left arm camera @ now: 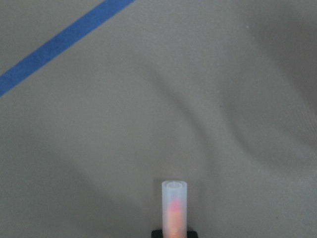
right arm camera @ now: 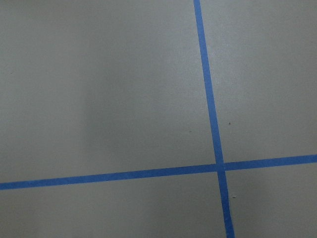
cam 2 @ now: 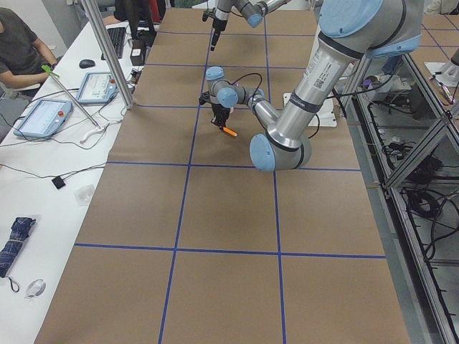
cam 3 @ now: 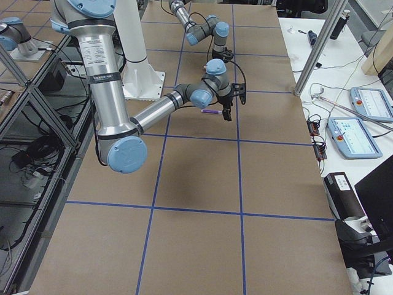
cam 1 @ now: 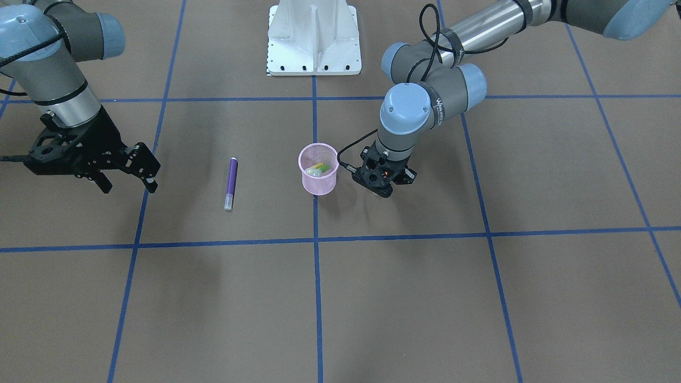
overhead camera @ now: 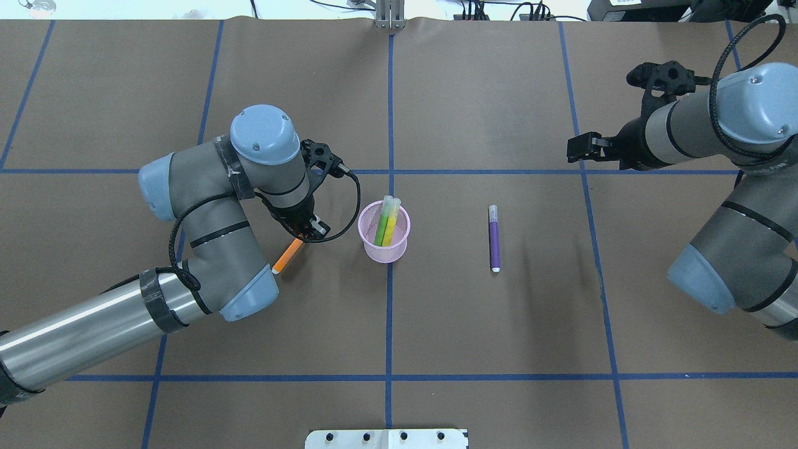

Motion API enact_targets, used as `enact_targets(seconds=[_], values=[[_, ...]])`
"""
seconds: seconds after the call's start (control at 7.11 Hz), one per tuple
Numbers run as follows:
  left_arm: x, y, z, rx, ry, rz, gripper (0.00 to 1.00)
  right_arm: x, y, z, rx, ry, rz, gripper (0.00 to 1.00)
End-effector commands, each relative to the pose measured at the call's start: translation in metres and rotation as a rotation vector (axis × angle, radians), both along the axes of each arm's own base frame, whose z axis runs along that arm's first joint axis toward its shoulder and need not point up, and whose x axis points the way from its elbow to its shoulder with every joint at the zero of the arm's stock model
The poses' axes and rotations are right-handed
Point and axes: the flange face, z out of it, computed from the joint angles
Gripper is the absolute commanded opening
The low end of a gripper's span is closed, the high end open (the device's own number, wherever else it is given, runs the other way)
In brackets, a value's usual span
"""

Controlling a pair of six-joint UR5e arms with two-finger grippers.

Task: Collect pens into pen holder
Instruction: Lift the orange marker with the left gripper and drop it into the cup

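The pink mesh pen holder [overhead camera: 384, 242] stands near the table's middle and holds a green pen [overhead camera: 379, 228] and a yellowish pen [overhead camera: 389, 226]. It also shows in the front-facing view [cam 1: 318, 171]. My left gripper [overhead camera: 307, 229] is just left of the holder and is shut on one end of the orange pen [overhead camera: 287, 256]. The pen slants away from the gripper, and its pale cap end shows in the left wrist view [left arm camera: 174, 208]. The purple pen [overhead camera: 494, 239] lies on the table to the right of the holder. My right gripper [cam 1: 129, 185] is open and empty, far from the purple pen.
Brown paper with blue tape lines [overhead camera: 390, 312] covers the table. The robot's white base [cam 1: 314, 37] is at the table's near edge. Operators' desks with tablets [cam 2: 43, 118] run along the far side.
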Motion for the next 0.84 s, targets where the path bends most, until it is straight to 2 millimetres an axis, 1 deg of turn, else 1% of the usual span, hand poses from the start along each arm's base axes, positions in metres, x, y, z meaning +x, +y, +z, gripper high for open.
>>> enact_targets(seconds=[0.0, 0.14, 0.28, 0.42, 0.56, 0.7], values=[[-0.056, 0.001, -0.068, 0.059, 0.118, -0.091, 0.0, 0.0, 0.0, -0.004, 0.005, -0.006, 0.0, 1.0], [-0.075, 0.006, -0.099, 0.111, 0.15, -0.2, 0.0, 0.001, 0.001, -0.006, 0.009, -0.008, 0.004, 1.0], [-0.088, 0.008, -0.122, 0.204, 0.165, -0.277, 0.0, 0.001, 0.0, -0.007, 0.007, -0.011, 0.009, 1.0], [-0.079, 0.027, -0.147, 0.252, 0.22, -0.282, 0.0, 0.0, -0.001, -0.01, 0.007, -0.016, 0.011, 1.0], [-0.067, 0.042, -0.156, 0.315, 0.274, -0.295, 0.0, -0.001, -0.001, -0.01, 0.007, -0.016, 0.01, 1.0], [-0.045, 0.064, -0.16, 0.408, 0.32, -0.343, 0.0, -0.003, -0.002, -0.011, 0.007, -0.016, 0.01, 1.0]])
